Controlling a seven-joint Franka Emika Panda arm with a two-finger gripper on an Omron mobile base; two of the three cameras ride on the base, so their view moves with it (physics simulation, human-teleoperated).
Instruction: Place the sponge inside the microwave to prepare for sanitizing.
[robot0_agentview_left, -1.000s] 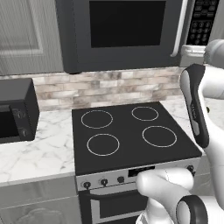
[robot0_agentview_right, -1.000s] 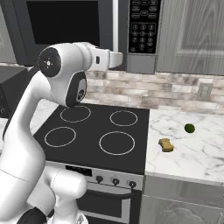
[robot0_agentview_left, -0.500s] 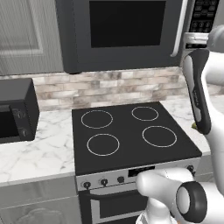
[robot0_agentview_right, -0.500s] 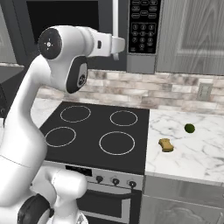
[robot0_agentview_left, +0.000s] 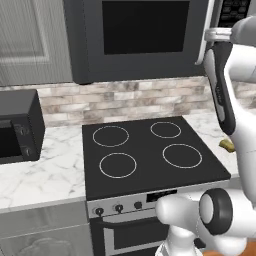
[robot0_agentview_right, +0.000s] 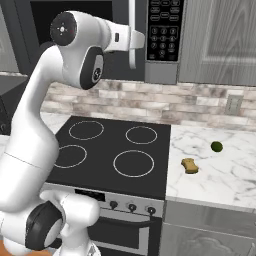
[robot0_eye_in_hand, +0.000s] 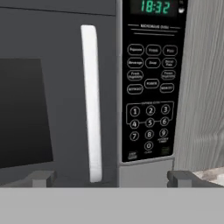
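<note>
The sponge (robot0_agentview_right: 189, 165) lies flat on the marble tabletop (robot0_agentview_right: 225, 172) in the right middle of the right base view, just right of the black stove (robot0_agentview_right: 112, 155) and well apart from the arm. In the left base view a sliver of it peeks out at the right edge, beside the arm. Near it, up and to the right in the right base view, sits a small green ball (robot0_agentview_right: 216, 146), not touching it.

The microwave (robot0_agentview_left: 140, 37) hangs above the stove, across the top of the left base view, its door closed — the dark window faces out and the pale bar handle (robot0_eye_in_hand: 91, 103) runs upright beside the keypad (robot0_eye_in_hand: 150, 83). A green clock glows at the top of the keypad panel.

The claw (robot0_eye_in_hand: 111, 177) is raised in front of the microwave door, near the handle; its two tips stand wide apart at the bottom of the hand view with nothing between them.

A smaller black appliance (robot0_agentview_left: 17, 132) stands on the tabletop at the left edge of the left base view.
</note>
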